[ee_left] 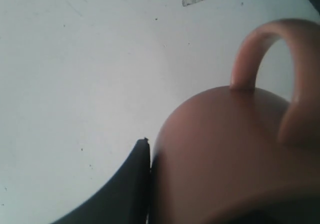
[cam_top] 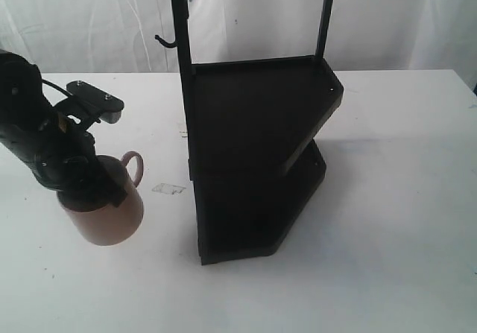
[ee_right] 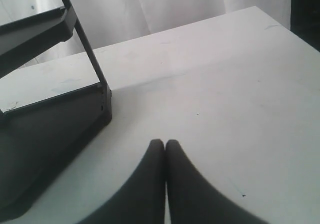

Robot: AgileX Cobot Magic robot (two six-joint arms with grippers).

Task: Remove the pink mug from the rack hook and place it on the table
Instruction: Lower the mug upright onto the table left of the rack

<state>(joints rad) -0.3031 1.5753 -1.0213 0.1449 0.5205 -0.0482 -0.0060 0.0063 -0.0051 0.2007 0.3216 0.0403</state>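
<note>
Pink mug point(ee_left: 225, 149) sat clamped at its rim in the left gripper point(cam_top: 98, 188), arm angled steeply down, one finger point(ee_left: 132, 189) outside the wall. Fingers point(ee_right: 147, 184) of the right gripper point(ee_right: 165, 149) met, closed, above the table point(ee_right: 225, 83).

Item one: a white draped fabric backdrop point(cam_top: 89, 20) with soft vertical folds hangs behind the rack point(cam_top: 253, 162) and spans the full width of the exterior view.

Item two: a small scrap of clear crinkled tape point(cam_top: 169, 189) lies flat near the rack's lower shelf, on its left, not touching it.

Item three: a dark strip point(ee_right: 306, 8) borders the backdrop on the side away from the rack; what it is cannot be determined.
</note>
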